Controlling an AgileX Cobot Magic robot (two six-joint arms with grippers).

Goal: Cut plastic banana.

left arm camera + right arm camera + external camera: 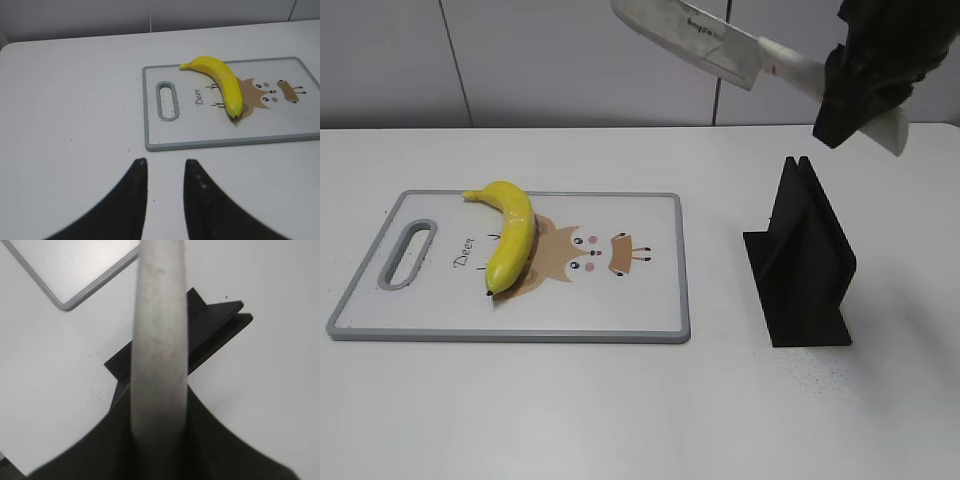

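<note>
The plastic banana [510, 232] is glossy yellow with a dark tip. It lies whole on the left part of the white cutting board [650, 310], and it also shows in the left wrist view [222, 82]. My right gripper [855, 90] is shut on the white handle of a knife [695, 35], held high at the top right with the blade pointing left. The handle [160, 340] runs down the middle of the right wrist view. My left gripper [165, 162] is open and empty above the bare table, short of the board's near edge [225, 144].
A black knife stand [805, 260] stands on the table right of the board and below the knife; it also shows in the right wrist view [220, 325]. The board has a grey rim, a handle slot [408, 255] and a deer print. A corner of the board [75, 275] shows.
</note>
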